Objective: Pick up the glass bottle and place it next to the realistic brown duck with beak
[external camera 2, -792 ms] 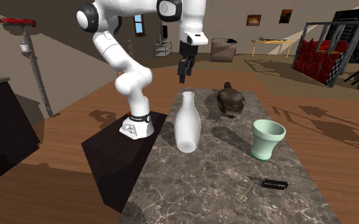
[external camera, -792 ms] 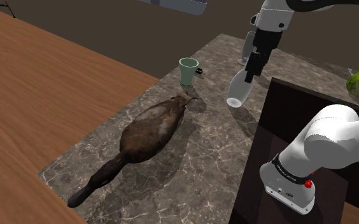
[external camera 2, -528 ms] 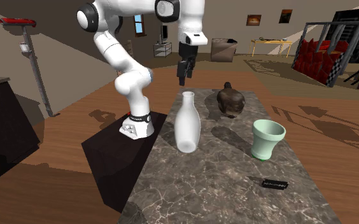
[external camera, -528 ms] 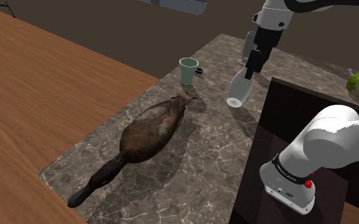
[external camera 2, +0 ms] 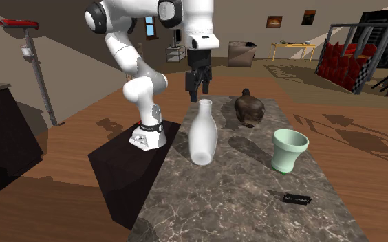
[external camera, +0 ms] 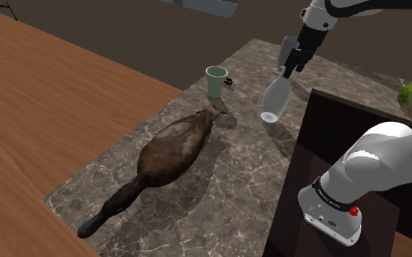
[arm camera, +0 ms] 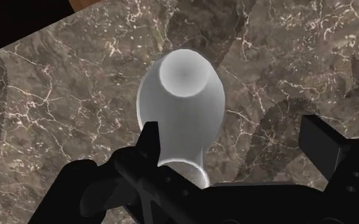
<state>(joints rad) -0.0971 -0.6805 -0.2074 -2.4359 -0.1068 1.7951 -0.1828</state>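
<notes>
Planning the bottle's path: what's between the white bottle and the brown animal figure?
Nothing; the shoulder view shows bare marble tabletop between bottle and brown animal figure.

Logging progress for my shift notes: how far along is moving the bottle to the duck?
Done: nothing yet; the white bottle stands upright on the marble table, ungrasped. In hand: the gripper hovers above its mouth, fingers open. Left: close on it, lift, set it beside the brown duck.
</notes>
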